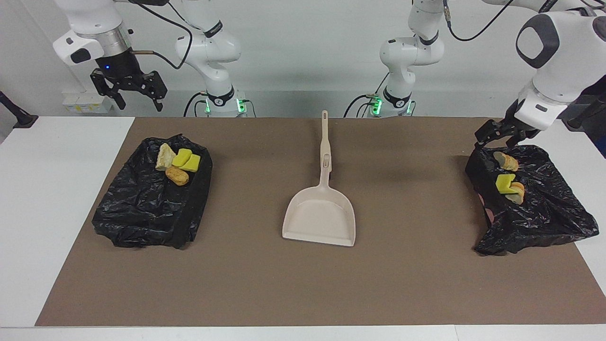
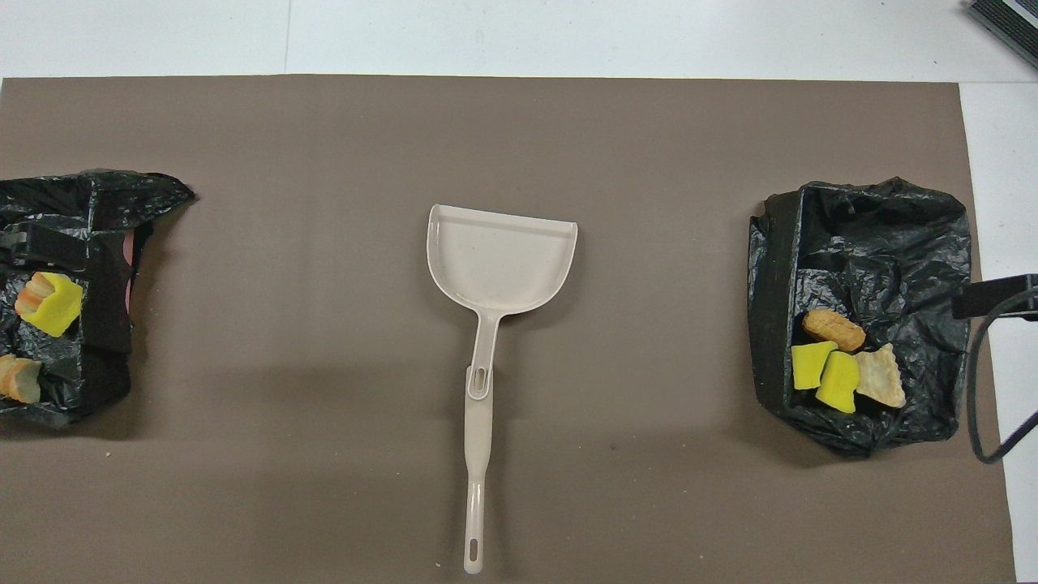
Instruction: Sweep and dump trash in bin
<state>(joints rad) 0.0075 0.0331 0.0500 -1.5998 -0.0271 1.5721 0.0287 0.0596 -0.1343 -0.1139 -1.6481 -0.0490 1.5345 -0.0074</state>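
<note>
Landmark: beige plastic dustpan (image 1: 320, 218), flat at the middle of the brown table mat (image 1: 303, 284), pan empty, long handle pointing toward the robots. Trash, small bright yellow sponge pieces and tan bread-like lumps, is already in two black bag-lined bins: one cluster (image 1: 177, 162) in the bin (image 1: 147, 208) toward the right arm's end from the dustpan, the other (image 1: 509, 182) in the bin (image 1: 535, 213) toward the left arm's end. No scraps show on the mat around the dustpan, so sweeping and dumping look done. Handling guess: sponge bits are light, soft and squashy and will take a pinch anywhere; the lumps look stiff and rough, also light. The dustpan is rigid thin plastic, light and likely slidy on the mat; best taken mid-handle near the slot. Right gripper (image 1: 129, 92) is raised, well off from the dustpan past its bin, jaws spread, holding nothing. Left gripper (image 1: 497, 134) is over its bin's near edge, jaws released, empty.
</note>
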